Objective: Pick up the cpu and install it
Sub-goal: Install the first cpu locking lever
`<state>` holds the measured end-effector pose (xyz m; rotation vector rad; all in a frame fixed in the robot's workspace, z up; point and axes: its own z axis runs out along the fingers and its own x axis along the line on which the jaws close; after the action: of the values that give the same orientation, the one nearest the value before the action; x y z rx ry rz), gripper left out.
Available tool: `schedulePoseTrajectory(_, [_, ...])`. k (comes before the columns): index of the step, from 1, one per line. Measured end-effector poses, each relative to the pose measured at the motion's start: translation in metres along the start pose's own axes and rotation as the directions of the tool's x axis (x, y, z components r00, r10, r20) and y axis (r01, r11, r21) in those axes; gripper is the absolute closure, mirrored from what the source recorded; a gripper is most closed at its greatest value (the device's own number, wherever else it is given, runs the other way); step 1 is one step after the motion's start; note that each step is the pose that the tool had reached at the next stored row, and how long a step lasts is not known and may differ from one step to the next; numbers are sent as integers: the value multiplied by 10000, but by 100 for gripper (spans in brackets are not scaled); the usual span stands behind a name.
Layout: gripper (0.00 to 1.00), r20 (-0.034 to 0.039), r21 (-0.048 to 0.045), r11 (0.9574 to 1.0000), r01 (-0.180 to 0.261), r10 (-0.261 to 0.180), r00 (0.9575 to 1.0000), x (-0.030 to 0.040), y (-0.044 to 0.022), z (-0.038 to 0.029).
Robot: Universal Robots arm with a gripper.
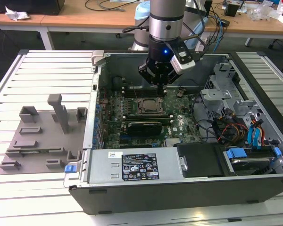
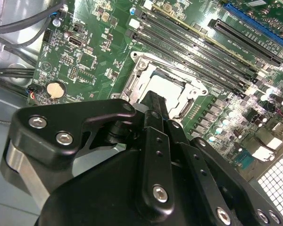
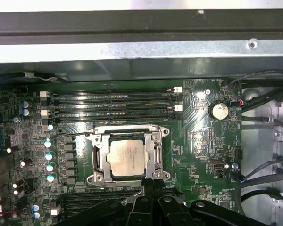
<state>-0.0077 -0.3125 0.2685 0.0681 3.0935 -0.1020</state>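
The cpu (image 3: pixel 127 157), a flat square with a pale matte-silver lid, sits in the metal-framed socket (image 3: pixel 96 158) near the middle of the green motherboard (image 3: pixel 198 117). My gripper (image 1: pixel 161 85) hangs just above it, black fingers (image 2: pixel 155 110) drawn together and holding nothing. The open steel computer case (image 1: pixel 132 167) rests on a white slatted tabletop (image 1: pixel 42 75), with a wooden desk (image 1: pixel 75 16) behind.
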Motion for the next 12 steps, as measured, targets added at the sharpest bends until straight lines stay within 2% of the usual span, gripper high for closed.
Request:
schedulePoseTrajectory(8, [89,0,-6,10000,0,0,10000,5,0,0])
schedulePoseTrajectory(12, [89,0,-6,10000,-1,1,10000,67,-3,-3])
